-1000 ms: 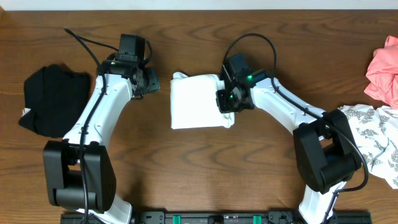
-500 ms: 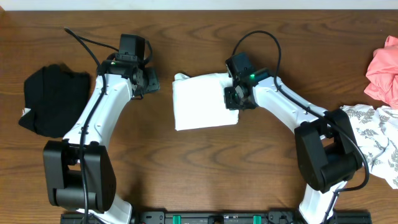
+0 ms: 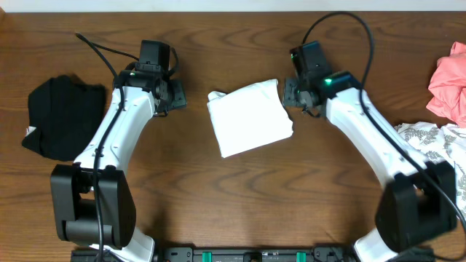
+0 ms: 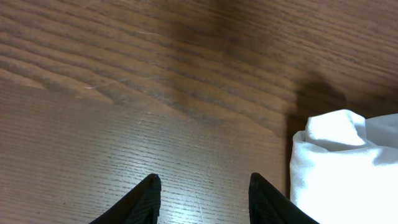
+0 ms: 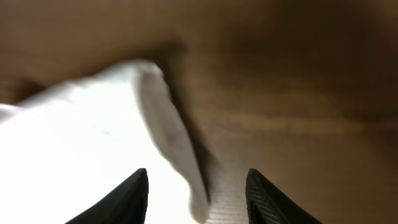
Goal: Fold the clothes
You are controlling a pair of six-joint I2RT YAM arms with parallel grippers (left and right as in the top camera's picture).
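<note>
A folded white garment (image 3: 248, 118) lies on the table's middle, turned a little askew. It also shows in the left wrist view (image 4: 348, 168) and the right wrist view (image 5: 93, 149). My right gripper (image 3: 295, 94) is open and empty, just off the garment's upper right corner; that edge lies well below its fingertips (image 5: 198, 186). My left gripper (image 3: 177, 94) is open and empty over bare wood left of the garment (image 4: 202, 186). A black garment (image 3: 62, 116) lies at the far left. A pink garment (image 3: 448, 80) and a leaf-patterned white one (image 3: 437, 156) lie at the right edge.
The table is dark brown wood (image 3: 233, 189). Black cables loop above both arms near the table's far edge. The arm bases stand at the front edge.
My right gripper has let go of the white garment and drawn back up and to the right. The garment has shifted right and rotated a little. The left arm has not moved.
</note>
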